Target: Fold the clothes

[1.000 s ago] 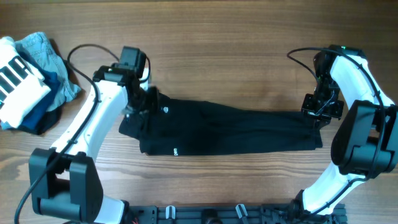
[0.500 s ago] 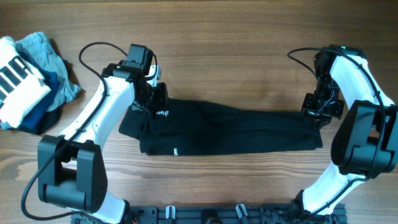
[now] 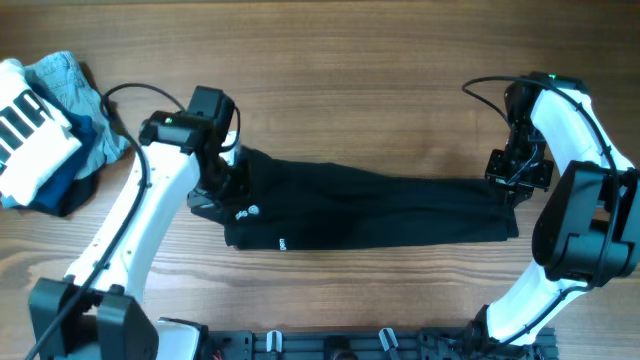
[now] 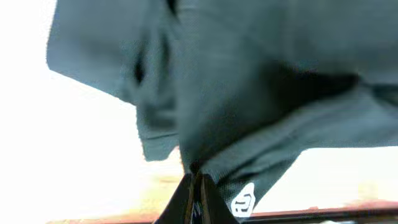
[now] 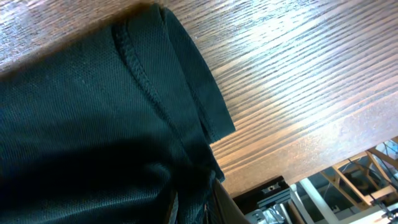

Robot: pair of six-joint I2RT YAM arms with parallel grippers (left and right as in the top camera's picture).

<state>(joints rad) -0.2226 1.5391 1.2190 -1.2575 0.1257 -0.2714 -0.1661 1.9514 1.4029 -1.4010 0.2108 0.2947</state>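
Since the frame half a second back: the left gripper has swung back toward me and a little to its own left, carrying the waist end of the black garment with it; the small white mark on that end now sits lower on the cloth than before. The right arm has not shifted. Item one, black garment: laid lengthwise across the wooden table, spanning from one gripper to the other, mostly flat through the middle, bunched and lifted at the left end, with a second white logo near the front edge. Item two, left gripper: my left wrist view shows the fingertips pinched tight together with dark cloth gathered between them and fanning out beyond. Item three, right gripper: at the opposite end of the garment, on the far corner; the right wrist view shows the stitched hem folded over on the wood grain and the cloth running down between the slightly open fingers, so I read it as not yet clamped on the fabric. Item four, pile of clothes: far left corner of the table, well apart from the garment; striped white-and-black piece on top, light blue and dark blue pieces under it.
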